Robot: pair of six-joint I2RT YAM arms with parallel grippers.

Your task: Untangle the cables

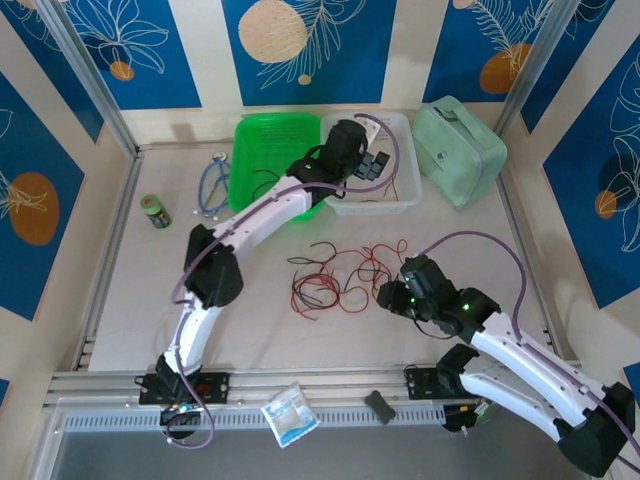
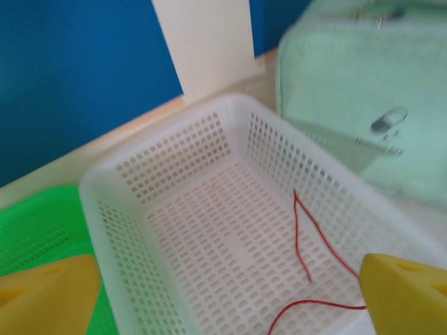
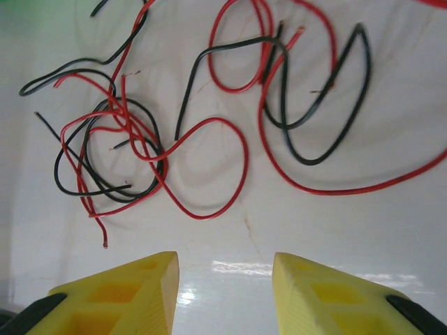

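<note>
Risking a tighter knot by pinching at a crossing of the red and black cables (image 3: pixel 133 132) on the table (image 3: pixel 349 230): several strands dragged at once. Risking, too, a snag on the loose red wire (image 2: pixel 300 241) lying in the white basket (image 2: pixel 140 160). Left gripper (image 2: pixel 223 300) spread wide above that basket, empty. Right gripper (image 3: pixel 223 279) half apart just short of the tangle, gripping nothing.
</note>
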